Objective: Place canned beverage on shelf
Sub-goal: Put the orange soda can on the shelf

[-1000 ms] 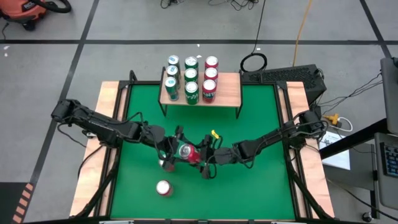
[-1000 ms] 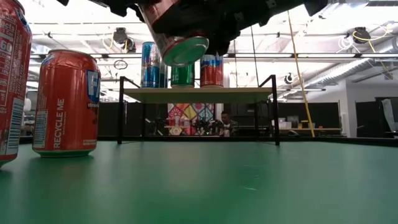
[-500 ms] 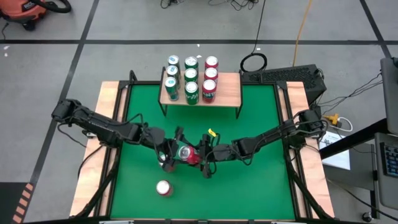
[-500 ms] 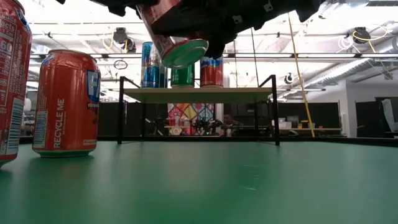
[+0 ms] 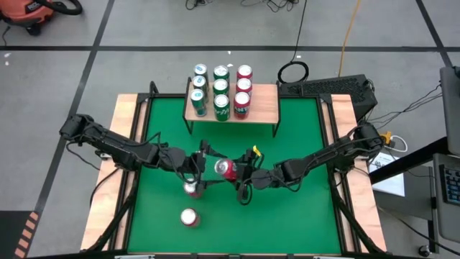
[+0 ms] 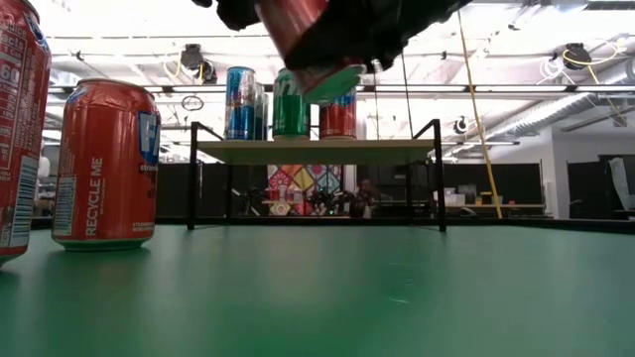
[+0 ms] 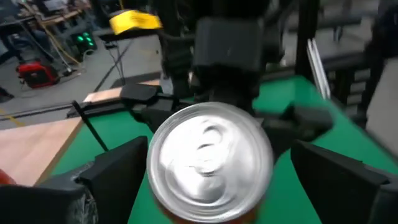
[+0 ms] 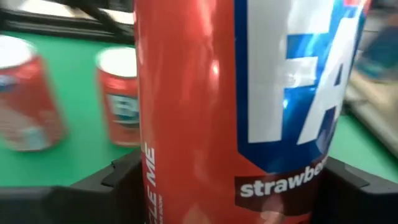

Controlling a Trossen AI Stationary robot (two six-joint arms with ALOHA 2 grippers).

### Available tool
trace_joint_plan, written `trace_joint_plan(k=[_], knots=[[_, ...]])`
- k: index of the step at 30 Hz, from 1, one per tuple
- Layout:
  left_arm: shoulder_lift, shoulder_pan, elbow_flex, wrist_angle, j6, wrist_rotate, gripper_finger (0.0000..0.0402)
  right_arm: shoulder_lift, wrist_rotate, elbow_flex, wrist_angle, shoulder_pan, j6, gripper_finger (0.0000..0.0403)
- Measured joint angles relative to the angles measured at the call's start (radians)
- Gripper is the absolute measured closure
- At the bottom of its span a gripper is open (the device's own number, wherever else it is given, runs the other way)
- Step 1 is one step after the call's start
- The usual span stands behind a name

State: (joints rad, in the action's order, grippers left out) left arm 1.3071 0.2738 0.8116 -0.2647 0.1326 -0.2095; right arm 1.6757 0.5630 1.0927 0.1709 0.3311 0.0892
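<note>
Red strawberry can mid-air above green table, tilted, silver top showing — clamped between right gripper fingers, right arm stretched in low from table's right. Left gripper just beside can, jaws spread wide, off it; half second ago both flanked can. Shelf well apart, nine cans on it.

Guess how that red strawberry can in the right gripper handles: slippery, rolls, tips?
The red strawberry can looks glossy and smooth, so probably slippery between the right gripper fingers. Cylindrical: likely rolls if laid down. Tall on a narrow base, so it may tip when set on the shelf.
</note>
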Motion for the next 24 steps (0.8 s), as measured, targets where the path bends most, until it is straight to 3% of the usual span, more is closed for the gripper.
trace_joint_plan(k=[6, 10, 17, 24], knots=[[0.0, 0.004, 0.0, -0.082, -0.145, -0.103, 0.0013, -0.006, 0.283, 0.0, -0.019, 0.042, -0.013, 0.0106], [0.041, 0.012, 0.0, -0.166, -0.15, -0.166, 0.0012, -0.007, 0.411, 0.0, -0.013, 0.057, -0.018, 0.0106], [0.166, 0.017, 0.0, -0.404, -0.058, -0.29, 0.0013, -0.007, 0.429, 0.0, -0.013, 0.058, -0.027, 0.0106], [0.219, 0.017, 0.0, -0.517, -0.021, -0.292, 0.003, -0.007, 0.427, 0.0, -0.011, 0.057, -0.027, 0.0106]])
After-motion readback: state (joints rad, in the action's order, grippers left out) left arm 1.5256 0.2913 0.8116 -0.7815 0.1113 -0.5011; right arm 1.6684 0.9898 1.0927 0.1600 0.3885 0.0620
